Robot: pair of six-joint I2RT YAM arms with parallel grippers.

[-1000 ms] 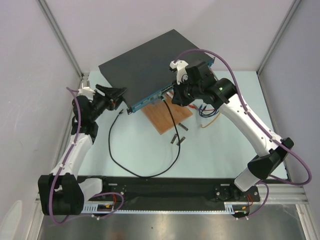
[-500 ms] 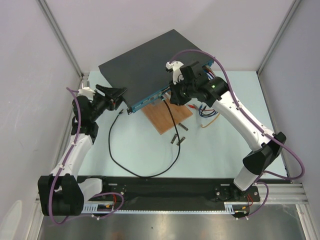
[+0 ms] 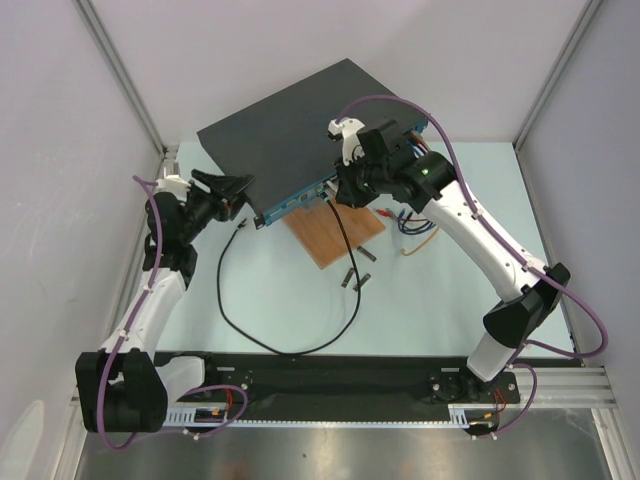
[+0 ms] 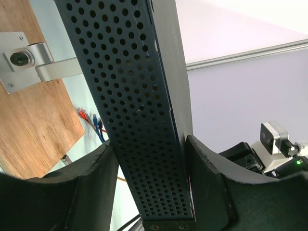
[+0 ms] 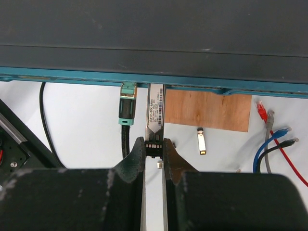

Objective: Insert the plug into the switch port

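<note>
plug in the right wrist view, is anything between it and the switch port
Nothing visible. The silver SFP plug, pinched in the right end effector, has its tip at the teal front face of the switch. The teal-headed cable sits plugged in on its left, apart from it.

The switch (image 3: 290, 135) filled the table's (image 3: 430, 310) far middle, its left end boxed in by the left gripper (image 3: 243, 186) clamped across it. Along its front face the right gripper (image 5: 154, 147), pinched on the plug (image 5: 155, 115), left only a narrow gap beside the teal head of a black cable (image 5: 126, 139). The wooden board (image 3: 335, 238), loose metal modules (image 3: 357, 275), coloured leads (image 3: 412, 222) and that cable's loop cluttered the middle; the near edge right of the loop lay open.
</note>
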